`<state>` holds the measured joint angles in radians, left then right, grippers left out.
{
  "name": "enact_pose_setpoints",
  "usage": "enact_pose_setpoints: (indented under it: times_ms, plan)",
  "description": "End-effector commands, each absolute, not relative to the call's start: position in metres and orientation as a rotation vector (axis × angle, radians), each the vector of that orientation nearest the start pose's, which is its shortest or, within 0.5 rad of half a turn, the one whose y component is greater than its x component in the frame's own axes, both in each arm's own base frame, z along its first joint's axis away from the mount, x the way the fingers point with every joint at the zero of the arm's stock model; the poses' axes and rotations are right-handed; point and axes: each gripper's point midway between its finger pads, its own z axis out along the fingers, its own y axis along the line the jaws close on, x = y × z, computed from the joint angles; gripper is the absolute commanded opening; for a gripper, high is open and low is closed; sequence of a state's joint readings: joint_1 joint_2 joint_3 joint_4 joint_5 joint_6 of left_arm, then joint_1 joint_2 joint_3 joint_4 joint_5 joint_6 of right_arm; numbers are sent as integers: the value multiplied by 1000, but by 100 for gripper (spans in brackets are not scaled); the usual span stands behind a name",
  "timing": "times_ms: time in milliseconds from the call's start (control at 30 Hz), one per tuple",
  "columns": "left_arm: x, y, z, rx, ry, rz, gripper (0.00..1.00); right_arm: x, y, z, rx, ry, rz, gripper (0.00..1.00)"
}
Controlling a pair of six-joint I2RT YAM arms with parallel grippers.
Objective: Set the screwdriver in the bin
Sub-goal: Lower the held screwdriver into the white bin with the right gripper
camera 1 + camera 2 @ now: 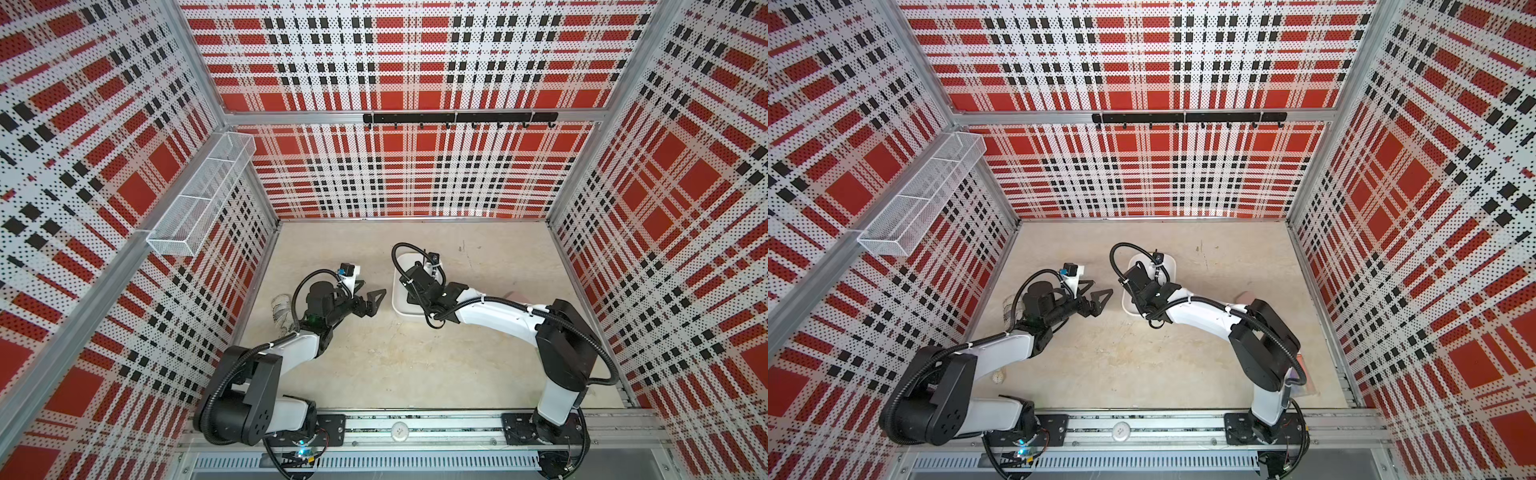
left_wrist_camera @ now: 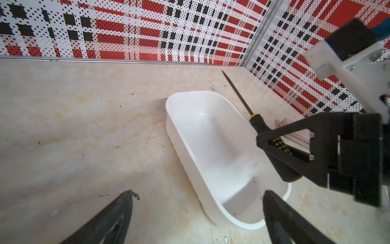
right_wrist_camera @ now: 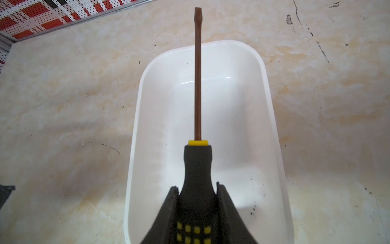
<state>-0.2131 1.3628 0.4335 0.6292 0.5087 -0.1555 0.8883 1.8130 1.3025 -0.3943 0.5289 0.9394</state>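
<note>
Plaid perforated walls (image 1: 415,174) enclosing a beige marbled counter (image 1: 415,365), mesh basket (image 1: 199,199) hanging on the left wall, black hook rail (image 1: 457,118) running across the back.

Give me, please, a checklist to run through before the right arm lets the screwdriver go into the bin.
1. Grip: the right gripper is shut on the handle of the screwdriver: ok.
2. Position: the handle hangs over the inside of the bin: ok.
3. Alignment: the shaft runs along the bin's long side: ok.
4. Tip inside the far rim: in the right wrist view it shows past the rim, but the tool is held above the bin: cannot tell.
5. Nothing else lies in the bin: ok.
6. The left gripper is open, beside the bin and apart from it: ok.
</note>
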Motion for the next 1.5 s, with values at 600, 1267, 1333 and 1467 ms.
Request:
enact_pose_setpoints:
  times_ms: [600,1267,1333,1467]
  plan:
    - [349,-158,140,397,1856,-740,98,362,319,94,269,2405,184,0]
    - [351,-158,135,395,1869,-743,98,369,311,75,273,2520,165,0]
    - [351,-159,135,395,1870,-744,98,370,310,73,275,2534,161,0]
    - [351,-159,135,395,1870,-746,98,371,309,70,277,2553,148,0]
